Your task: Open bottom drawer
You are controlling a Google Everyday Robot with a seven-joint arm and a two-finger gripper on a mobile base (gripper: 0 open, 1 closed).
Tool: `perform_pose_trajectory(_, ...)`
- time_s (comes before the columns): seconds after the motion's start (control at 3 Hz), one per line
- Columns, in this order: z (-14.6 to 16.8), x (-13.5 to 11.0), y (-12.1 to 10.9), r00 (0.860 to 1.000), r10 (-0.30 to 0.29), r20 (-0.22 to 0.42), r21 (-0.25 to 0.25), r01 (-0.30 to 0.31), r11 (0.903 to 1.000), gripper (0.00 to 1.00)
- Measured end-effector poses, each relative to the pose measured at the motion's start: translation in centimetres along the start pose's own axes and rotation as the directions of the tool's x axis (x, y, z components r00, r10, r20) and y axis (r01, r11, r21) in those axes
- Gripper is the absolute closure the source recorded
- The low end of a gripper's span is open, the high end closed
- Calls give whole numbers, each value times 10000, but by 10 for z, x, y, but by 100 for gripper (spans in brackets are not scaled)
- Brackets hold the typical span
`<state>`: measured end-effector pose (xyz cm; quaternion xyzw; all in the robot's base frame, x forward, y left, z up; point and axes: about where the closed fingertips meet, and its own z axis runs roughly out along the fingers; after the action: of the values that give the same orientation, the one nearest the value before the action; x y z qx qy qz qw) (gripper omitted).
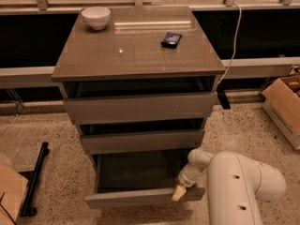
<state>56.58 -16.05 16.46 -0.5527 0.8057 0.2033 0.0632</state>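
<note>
The bottom drawer point(140, 197) is the lowest of three in a grey-brown cabinet point(136, 50). It is pulled out, and its shallow grey inside point(136, 170) shows, with nothing in it that I can see. My gripper point(179, 191) reaches down from the white arm point(239, 186) at the lower right. Its yellowish tip sits at the right end of the drawer's front edge. The middle drawer point(140, 140) and top drawer point(140, 108) stand less far out.
A white bowl point(96, 18) and a dark small object point(171, 39) lie on the cabinet top. A cardboard box point(283, 107) stands on the floor at right. A black bar point(33, 182) and brown cardboard point(9, 196) lie at left. A white cable point(232, 41) hangs behind.
</note>
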Motion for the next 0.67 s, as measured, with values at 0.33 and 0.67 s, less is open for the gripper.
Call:
perform_pose_trajectory(0.33, 11, 52, 47, 9915, 1080, -727, -1037, -1152, 9879, 0)
perform_pose_trajectory(0.67, 12, 60, 55, 9885, 1255, -848, -1202, -1352, 9835, 0)
